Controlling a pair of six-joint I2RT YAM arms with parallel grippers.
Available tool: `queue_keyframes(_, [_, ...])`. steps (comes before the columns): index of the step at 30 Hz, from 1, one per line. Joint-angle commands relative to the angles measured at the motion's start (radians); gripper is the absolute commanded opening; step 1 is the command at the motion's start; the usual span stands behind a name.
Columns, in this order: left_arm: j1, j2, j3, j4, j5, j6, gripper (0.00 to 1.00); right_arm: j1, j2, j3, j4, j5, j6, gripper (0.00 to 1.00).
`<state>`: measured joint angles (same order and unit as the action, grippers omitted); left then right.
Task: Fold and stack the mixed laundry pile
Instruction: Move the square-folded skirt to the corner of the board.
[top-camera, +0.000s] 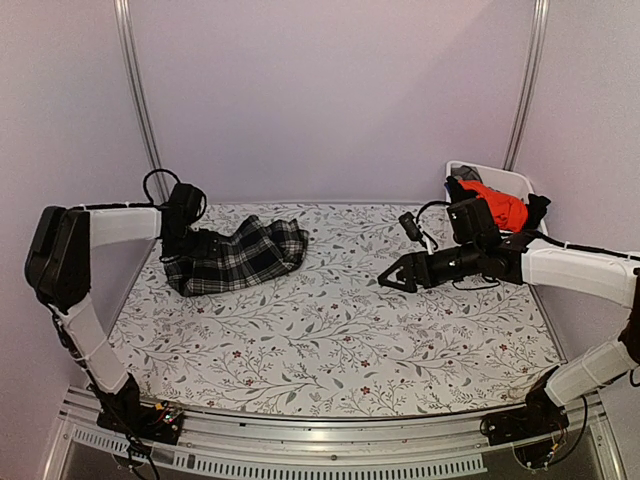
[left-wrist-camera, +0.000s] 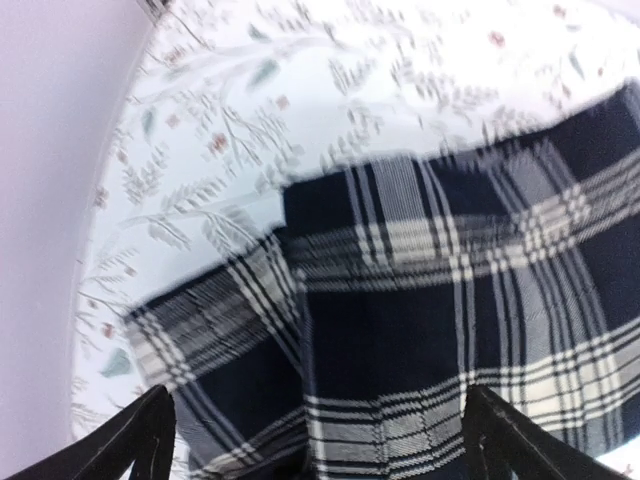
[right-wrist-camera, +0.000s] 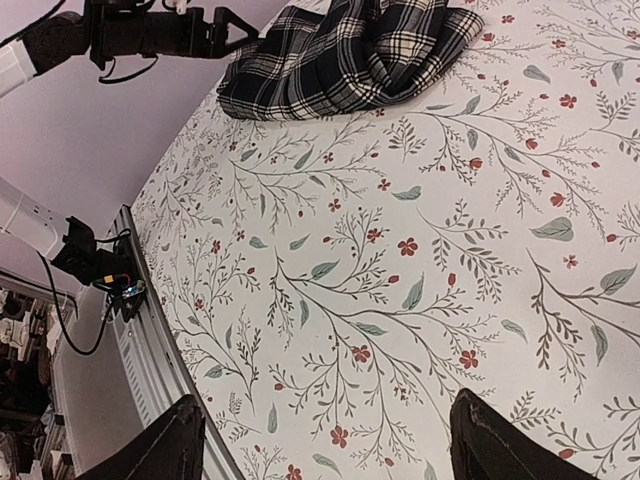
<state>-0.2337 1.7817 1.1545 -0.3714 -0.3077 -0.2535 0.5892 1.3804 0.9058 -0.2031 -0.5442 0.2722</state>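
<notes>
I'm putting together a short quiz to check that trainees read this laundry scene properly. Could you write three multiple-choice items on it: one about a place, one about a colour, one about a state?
1. Where on the floral-patterned white tablecloth does the black-and-white plaid cloth garment lie?
A. at the far left
B. at the near right corner
C. at the middle of the near edge

2. What colour is the brightest garment in the white rectangular plastic bin?
A. blue
B. orange-red
C. green

3. How does the right gripper stand?
A. shut on cloth
B. open, holding nothing
C. shut, empty

Answers:
1 A: the top view shows it at the far left, by the left gripper.
2 B: orange-red cloth shows in the bin.
3 B: its wrist view shows the fingers apart over bare tablecloth.
</notes>
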Motion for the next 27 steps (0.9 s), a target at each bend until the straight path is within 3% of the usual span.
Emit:
queue_keyframes(1, [0.047, -0.102, 0.162, -0.153, -0.055, 0.049, 1.00, -0.005, -0.003, 0.018, -0.007, -0.018, -0.014, 0.84])
queue_keyframes(6, [-0.109, -0.205, 0.118, -0.097, 0.175, -0.053, 1.00, -0.005, 0.001, 0.019, -0.001, -0.019, -0.011, 0.84])
queue_keyframes(14, [-0.364, -0.095, 0.028, -0.096, 0.142, -0.367, 1.00, -0.005, 0.006, 0.023, 0.006, -0.017, -0.004, 0.84])
queue_keyframes(20, [-0.369, 0.012, -0.007, -0.133, 0.082, -0.466, 1.00, -0.007, 0.007, 0.008, 0.009, -0.010, -0.006, 0.85])
queue_keyframes(27, [-0.264, 0.070, -0.077, -0.090, 0.084, -0.373, 1.00, -0.030, 0.011, -0.003, 0.019, -0.021, -0.008, 0.86])
